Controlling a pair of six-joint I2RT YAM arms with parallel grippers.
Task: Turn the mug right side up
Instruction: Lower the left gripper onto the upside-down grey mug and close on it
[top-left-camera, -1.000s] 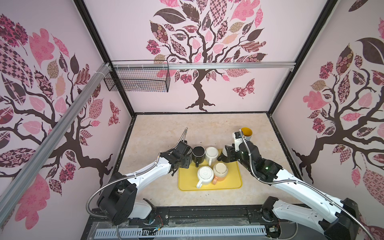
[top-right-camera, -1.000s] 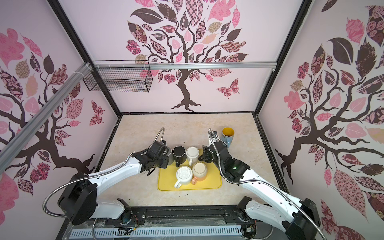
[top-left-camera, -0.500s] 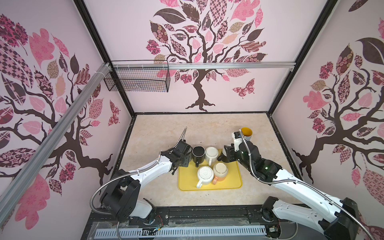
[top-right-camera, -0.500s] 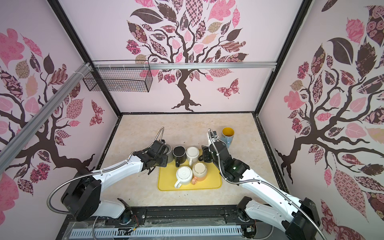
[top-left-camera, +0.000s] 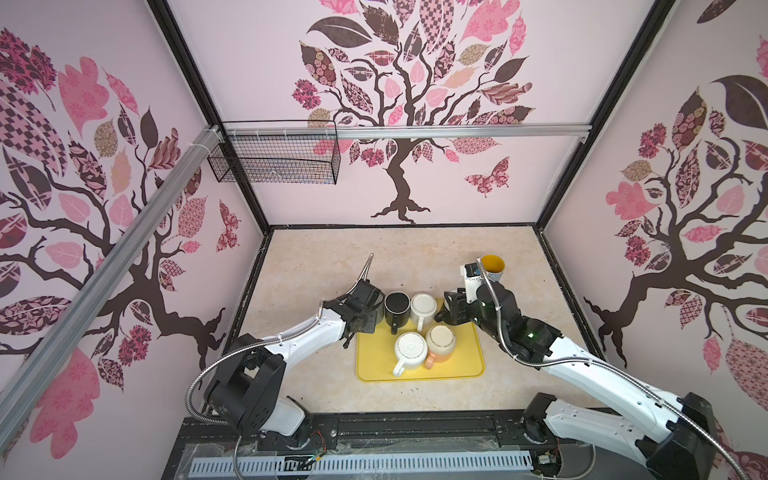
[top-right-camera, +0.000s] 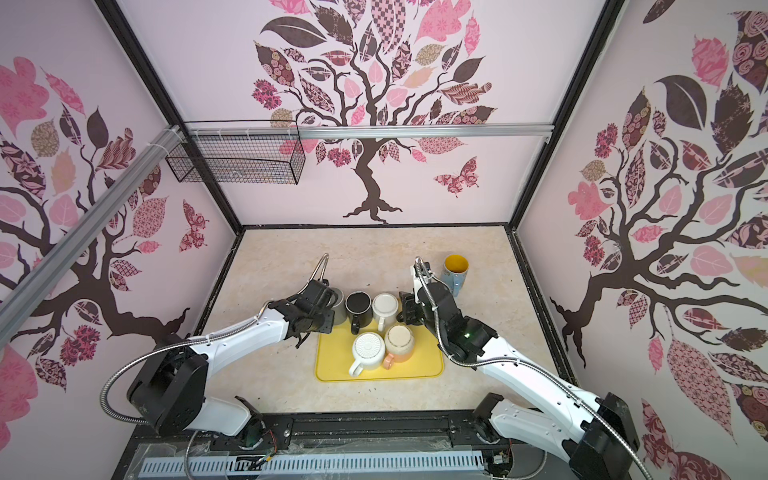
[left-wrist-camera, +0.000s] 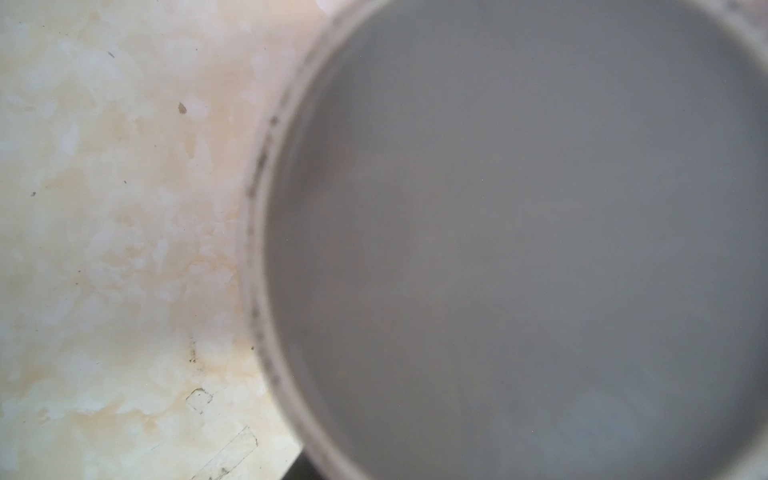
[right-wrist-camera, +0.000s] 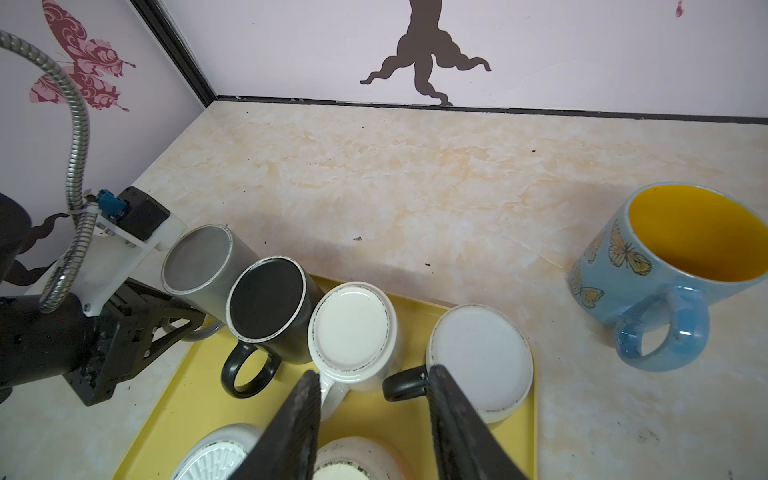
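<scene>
Standing inverted, grey mug (right-wrist-camera: 195, 264) has its handle between left jaws.

left hand (right-wrist-camera: 197, 322) has closed on grey mug (right-wrist-camera: 199, 266) handle.

Bright, even light; grey mug (left-wrist-camera: 498, 249) blurred close-up.
</scene>
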